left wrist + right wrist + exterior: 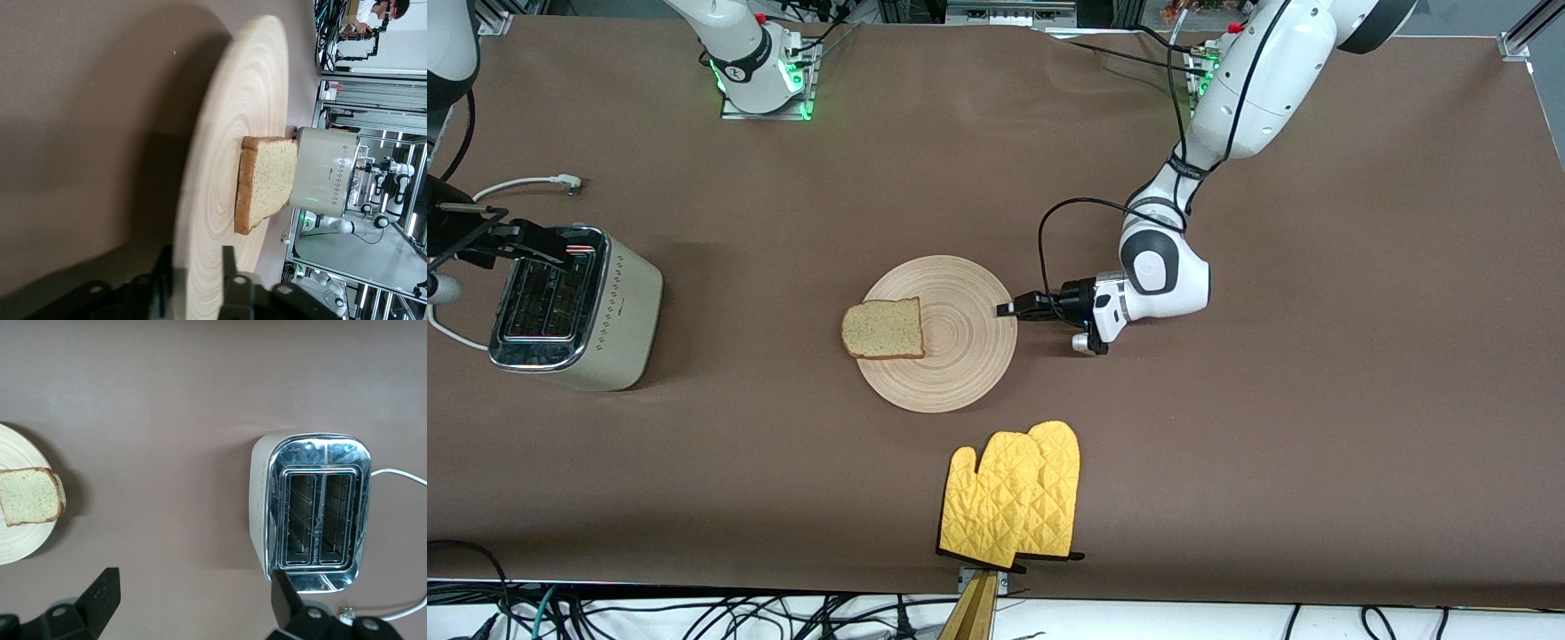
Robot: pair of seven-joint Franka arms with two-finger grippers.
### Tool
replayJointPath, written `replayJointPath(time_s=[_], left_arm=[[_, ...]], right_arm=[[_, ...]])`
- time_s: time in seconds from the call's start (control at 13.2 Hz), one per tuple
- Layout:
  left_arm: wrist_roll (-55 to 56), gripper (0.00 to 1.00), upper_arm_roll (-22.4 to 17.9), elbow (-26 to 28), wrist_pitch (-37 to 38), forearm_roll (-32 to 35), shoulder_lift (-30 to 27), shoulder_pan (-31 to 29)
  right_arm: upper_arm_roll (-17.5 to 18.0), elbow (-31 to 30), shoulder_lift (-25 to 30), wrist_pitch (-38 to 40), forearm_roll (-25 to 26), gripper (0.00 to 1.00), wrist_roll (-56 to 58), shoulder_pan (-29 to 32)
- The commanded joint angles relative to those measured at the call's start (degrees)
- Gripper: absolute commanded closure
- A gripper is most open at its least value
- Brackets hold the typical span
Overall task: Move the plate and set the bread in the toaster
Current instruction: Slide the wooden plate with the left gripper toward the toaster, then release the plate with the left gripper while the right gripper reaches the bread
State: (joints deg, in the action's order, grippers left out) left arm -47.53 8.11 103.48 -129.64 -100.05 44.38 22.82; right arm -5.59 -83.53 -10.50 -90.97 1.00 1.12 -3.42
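Note:
The pale wooden plate point(960, 356) lies at the table's middle with the bread point(883, 329) on its edge toward the toaster point(618, 311). My left gripper point(1005, 309) sits low at the plate's rim on the left arm's side. In the left wrist view the left gripper point(195, 260) is open, its two fingers straddling the rim of the plate point(227, 133) with a little slack, the bread point(267, 180) and toaster point(327, 173) farther off. My right gripper point(534, 244) hovers open over the toaster; its wrist view looks down on the toaster point(320, 507) with its two slots, with nothing between the right gripper's point(193, 600) fingers.
A pair of yellow oven mitts point(1014, 498) lies nearer to the front camera than the plate, by the table's edge. The toaster's white cord point(525, 184) trails toward the robots' bases. Bare brown table separates plate and toaster.

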Motion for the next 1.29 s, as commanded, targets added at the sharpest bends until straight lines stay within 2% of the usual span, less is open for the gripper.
replayJointPath(time_s=[0.0, 0.08, 0.15, 0.38, 0.45, 0.61, 0.76, 0.98, 1.21], left_arm=[[-0.7, 0.50, -1.4, -0.1, 0.6, -2.2, -0.5, 1.0], [-0.7, 0.19, -2.5, 0.1, 0.7, -1.9, -1.0, 0.7], [-0.7, 0.00, -3.9, 1.2, 1.4, -1.6, -2.2, 0.2], [-0.7, 0.00, -4.3, 7.9, 2.0, 0.2, -8.8, -5.3], [-0.5, 0.00, -4.3, 9.9, 2.0, 4.7, -11.6, -8.2], [0.0, 0.00, -4.2, 12.7, 2.1, 13.7, -17.0, -15.3], [1.6, 0.00, -3.8, 13.5, 3.4, 24.5, -21.0, -21.3], [13.3, 0.00, -3.3, 13.3, 3.6, 45.0, -27.2, -25.1], [26.7, 0.00, -2.5, 11.1, 7.7, 63.2, -32.9, -27.3]], right_arm=[[0.3, 0.6, -0.2, 1.0, 0.5, 0.00, -0.1, -1.7], [0.3, 0.6, -0.4, 0.9, 0.7, 0.00, -0.1, -2.0], [0.3, 0.2, -0.9, 1.1, 0.6, 0.00, -0.1, -2.1], [0.8, 0.2, -3.7, 1.0, 0.1, 0.00, 0.6, -3.3], [0.8, 0.2, -4.8, 0.8, -0.4, 0.00, 0.6, -4.0], [0.8, 0.1, -7.2, 0.0, -6.7, 0.00, 0.3, -4.3], [0.8, -0.8, -9.3, -2.1, -13.0, 0.00, 0.0, -4.0], [0.9, -5.8, -10.8, -9.8, -15.2, 0.00, 0.5, -4.5], [1.3, -7.1, -15.1, -13.4, -25.8, 0.00, 0.6, -4.7]])
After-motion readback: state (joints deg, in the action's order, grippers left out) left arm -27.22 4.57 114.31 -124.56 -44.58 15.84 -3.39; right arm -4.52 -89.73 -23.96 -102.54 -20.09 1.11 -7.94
